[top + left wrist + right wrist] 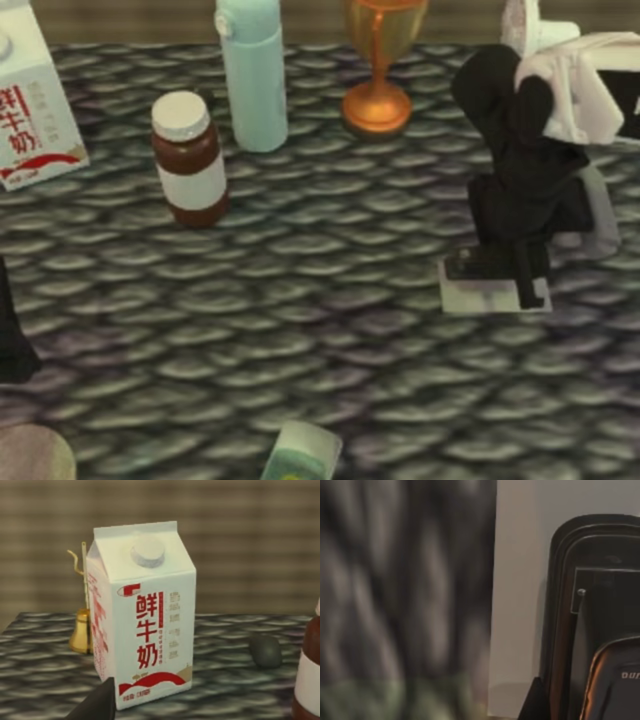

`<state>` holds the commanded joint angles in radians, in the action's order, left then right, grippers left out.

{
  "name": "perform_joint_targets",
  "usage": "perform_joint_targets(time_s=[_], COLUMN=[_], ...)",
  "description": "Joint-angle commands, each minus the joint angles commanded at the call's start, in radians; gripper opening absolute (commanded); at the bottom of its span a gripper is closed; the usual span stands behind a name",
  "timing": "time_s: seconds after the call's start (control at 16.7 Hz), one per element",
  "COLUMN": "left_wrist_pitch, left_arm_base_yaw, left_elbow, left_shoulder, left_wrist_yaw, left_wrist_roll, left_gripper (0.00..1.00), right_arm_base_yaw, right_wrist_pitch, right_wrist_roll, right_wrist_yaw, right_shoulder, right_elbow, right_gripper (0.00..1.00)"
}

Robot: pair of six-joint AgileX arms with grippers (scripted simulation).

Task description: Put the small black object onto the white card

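My right hand [520, 280] low over white card [480, 298], surface 3 o'clock; small black object [478, 265] on card; grip state: can't tell. Left arm parked 9 o'clock.

Top view: overhead, looking down on patterned counter [330, 330], only part of spread in frame. Left wrist view: low, near counter level, facing milk carton [145, 615] close up; same carton at top view's left edge [30, 110]. Right wrist view: pressed very close above white card [515, 605]; card shared with top view [480, 298].
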<state>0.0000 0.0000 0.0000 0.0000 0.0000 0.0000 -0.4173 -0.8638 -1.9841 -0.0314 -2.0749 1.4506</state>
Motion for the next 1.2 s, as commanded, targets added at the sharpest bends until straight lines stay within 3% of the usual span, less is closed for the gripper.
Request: perform_joint_targets(time_s=[0.36, 1.14, 1.2], left_wrist_pitch=[0.000, 0.000, 0.000], left_arm_base_yaw=[0.000, 0.000, 0.000], left_elbow=[0.000, 0.000, 0.000], left_shoulder=[0.000, 0.000, 0.000], left_wrist_yaw=[0.000, 0.000, 0.000], left_wrist_roll=[0.000, 0.000, 0.000], left_gripper=[1.00, 1.00, 1.00], right_arm_base_yaw=[0.002, 0.002, 0.002], right_wrist_pitch=[0.060, 0.060, 0.060], right_wrist_roll=[0.000, 0.000, 0.000], right_wrist_yaw=[0.000, 0.000, 0.000], right_shoulder=[-0.028, -0.028, -0.028], right_elbow=[-0.039, -0.039, -0.039], right_gripper=[0.00, 0.98, 1.00])
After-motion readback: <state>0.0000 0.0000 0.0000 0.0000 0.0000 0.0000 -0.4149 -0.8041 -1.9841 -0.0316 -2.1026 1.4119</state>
